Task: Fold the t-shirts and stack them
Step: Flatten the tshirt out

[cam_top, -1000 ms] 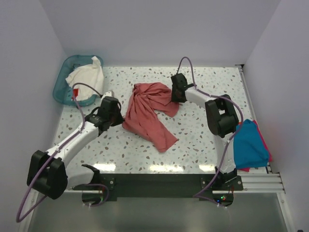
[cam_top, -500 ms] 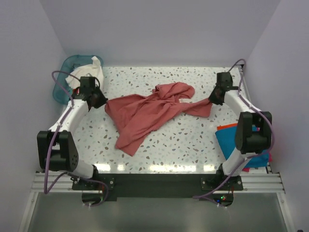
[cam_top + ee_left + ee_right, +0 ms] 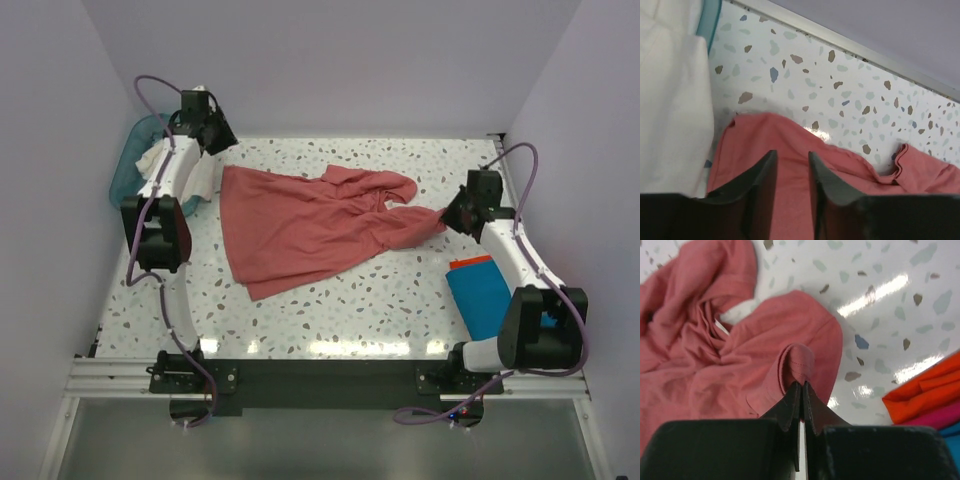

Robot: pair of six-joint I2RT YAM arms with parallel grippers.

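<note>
The salmon-red t-shirt (image 3: 300,225) lies spread over the middle of the table, still bunched near its right end. My right gripper (image 3: 452,213) is shut on a fold of its right edge (image 3: 799,365), the jaws pressed together on the cloth. My left gripper (image 3: 218,138) hovers at the far left, above the shirt's far-left corner (image 3: 790,200), open, with cloth showing between the fingers but not pinched. A white t-shirt (image 3: 165,165) hangs out of the basket. Folded teal-blue (image 3: 482,300) and orange-red (image 3: 925,390) t-shirts sit at the near right.
The teal plastic basket (image 3: 125,170) stands in the far left corner, its rim (image 3: 710,20) right beside my left gripper. The back wall's edge strip (image 3: 850,47) runs just past the shirt. The folded stack lies close under my right arm.
My left arm swung to the far left corner and its jaws opened, letting go of the shirt. The right gripper pulled the right edge further right, and the shirt now lies flatter and wider.
</note>
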